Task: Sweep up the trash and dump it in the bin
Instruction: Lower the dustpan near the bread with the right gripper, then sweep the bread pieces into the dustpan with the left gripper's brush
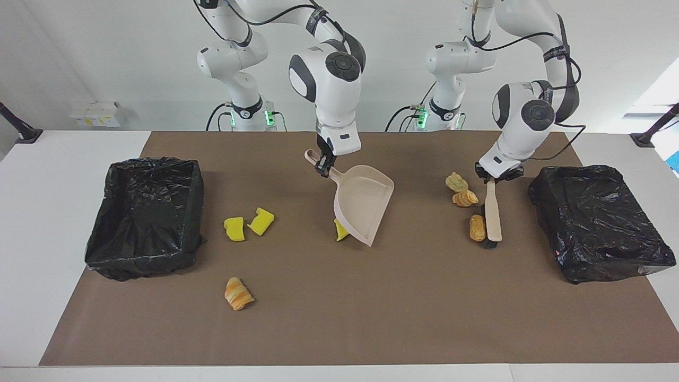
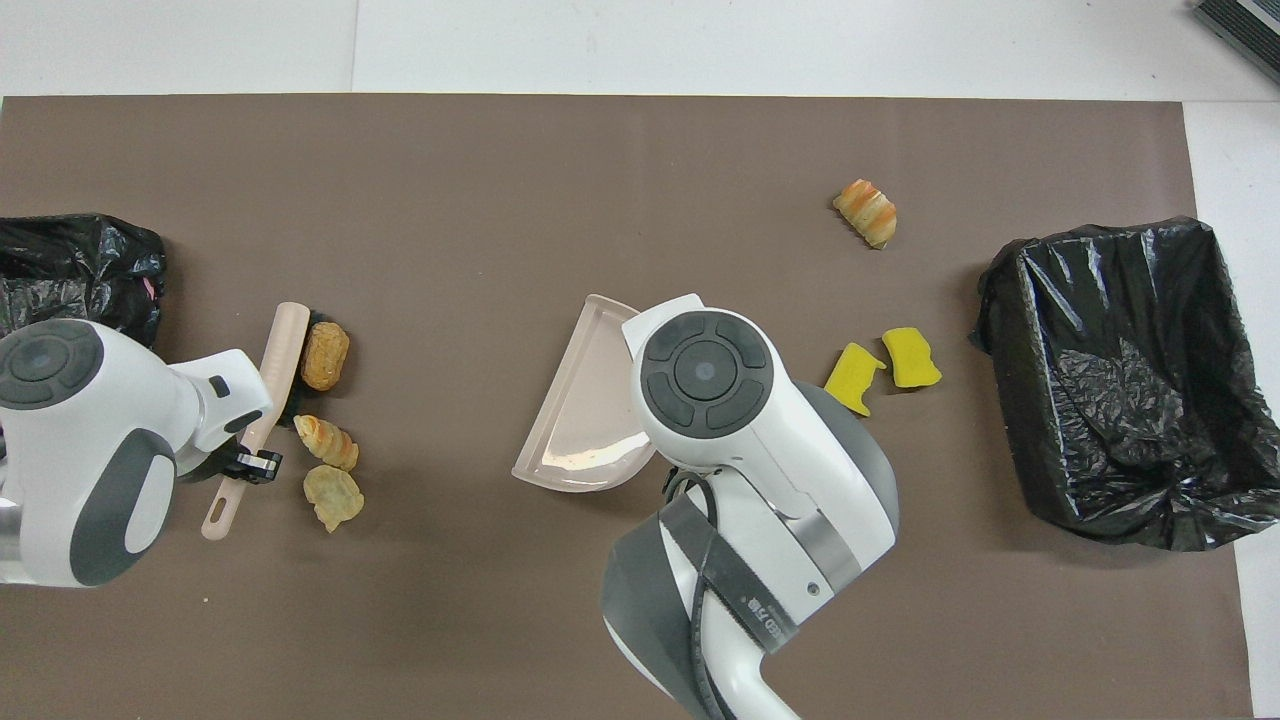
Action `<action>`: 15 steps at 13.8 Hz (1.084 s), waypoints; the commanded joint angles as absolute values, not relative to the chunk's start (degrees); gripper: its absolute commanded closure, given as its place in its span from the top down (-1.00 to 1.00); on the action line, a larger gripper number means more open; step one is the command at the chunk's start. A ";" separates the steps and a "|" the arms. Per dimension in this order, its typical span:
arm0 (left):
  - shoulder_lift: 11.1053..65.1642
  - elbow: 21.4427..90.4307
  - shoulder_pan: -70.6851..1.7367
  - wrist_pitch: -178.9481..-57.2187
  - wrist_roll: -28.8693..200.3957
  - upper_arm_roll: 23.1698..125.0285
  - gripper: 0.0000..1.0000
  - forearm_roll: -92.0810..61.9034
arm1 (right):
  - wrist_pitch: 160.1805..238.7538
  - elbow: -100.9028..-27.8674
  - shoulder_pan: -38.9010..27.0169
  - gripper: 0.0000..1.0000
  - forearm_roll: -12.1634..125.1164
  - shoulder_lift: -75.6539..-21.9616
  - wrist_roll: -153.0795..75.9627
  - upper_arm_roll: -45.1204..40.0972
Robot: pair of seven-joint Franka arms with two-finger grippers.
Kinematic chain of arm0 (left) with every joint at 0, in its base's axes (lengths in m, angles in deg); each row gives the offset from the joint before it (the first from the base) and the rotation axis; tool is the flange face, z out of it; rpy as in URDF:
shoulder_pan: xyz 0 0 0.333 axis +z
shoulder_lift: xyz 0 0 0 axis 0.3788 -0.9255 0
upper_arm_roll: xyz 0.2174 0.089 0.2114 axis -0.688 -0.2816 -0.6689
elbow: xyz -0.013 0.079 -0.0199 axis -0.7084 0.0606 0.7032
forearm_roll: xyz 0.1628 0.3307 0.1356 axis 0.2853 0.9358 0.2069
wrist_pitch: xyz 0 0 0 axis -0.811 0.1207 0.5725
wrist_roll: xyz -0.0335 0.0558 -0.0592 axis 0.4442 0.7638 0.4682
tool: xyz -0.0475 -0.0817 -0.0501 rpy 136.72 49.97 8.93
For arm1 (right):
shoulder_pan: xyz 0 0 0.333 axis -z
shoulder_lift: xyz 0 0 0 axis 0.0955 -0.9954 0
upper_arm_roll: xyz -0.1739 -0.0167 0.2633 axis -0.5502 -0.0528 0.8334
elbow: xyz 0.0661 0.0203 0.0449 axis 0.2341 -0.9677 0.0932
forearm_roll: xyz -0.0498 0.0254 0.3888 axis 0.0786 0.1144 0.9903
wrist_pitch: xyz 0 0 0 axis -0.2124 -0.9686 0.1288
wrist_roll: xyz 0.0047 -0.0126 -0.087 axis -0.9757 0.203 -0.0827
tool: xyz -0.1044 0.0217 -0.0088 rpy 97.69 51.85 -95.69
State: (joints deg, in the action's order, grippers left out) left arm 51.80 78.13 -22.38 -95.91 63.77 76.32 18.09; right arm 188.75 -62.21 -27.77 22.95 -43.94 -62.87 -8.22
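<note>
my right gripper [image 1: 324,168] has its fingers closed on the handle of the dustpan [image 1: 363,209], tilted with a yellow sponge chunk [image 1: 341,231] behind it. my left gripper [image 1: 497,176] clamps the brush [image 1: 493,212], bristles down beside a pastry lump [image 1: 477,227]. two more lumps [image 1: 460,190] lie nearer the robots. two sponge chunks [image 1: 248,225] and another pastry [image 1: 238,293] lie near the bin [image 1: 146,215] at the right arm's end.

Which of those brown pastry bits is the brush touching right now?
The pastry lying against the brush head's bristles, farthest from the robots of the three there. The other two sit beside the handle, and a fourth lies alone near the other bin.
</note>
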 commanded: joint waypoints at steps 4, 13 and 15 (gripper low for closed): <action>55.58 81.39 -30.59 -95.01 65.22 75.64 -1.00 17.26 | 196.29 -65.84 -27.21 -1.00 26.41 -45.06 -71.25 -8.04; 55.14 78.77 -44.05 -93.88 73.66 75.64 -1.00 11.10 | 204.04 -67.42 -28.18 -1.00 29.58 -49.28 -83.00 -8.13; 56.18 74.03 -43.27 -87.49 74.27 75.38 -1.00 11.02 | 203.95 -67.42 -28.18 -1.00 29.49 -49.20 -84.17 -8.13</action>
State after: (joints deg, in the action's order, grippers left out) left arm 54.70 78.45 -43.18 -93.25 73.73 76.53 11.81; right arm 203.60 -66.83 -28.56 28.30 -49.03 -80.22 -8.51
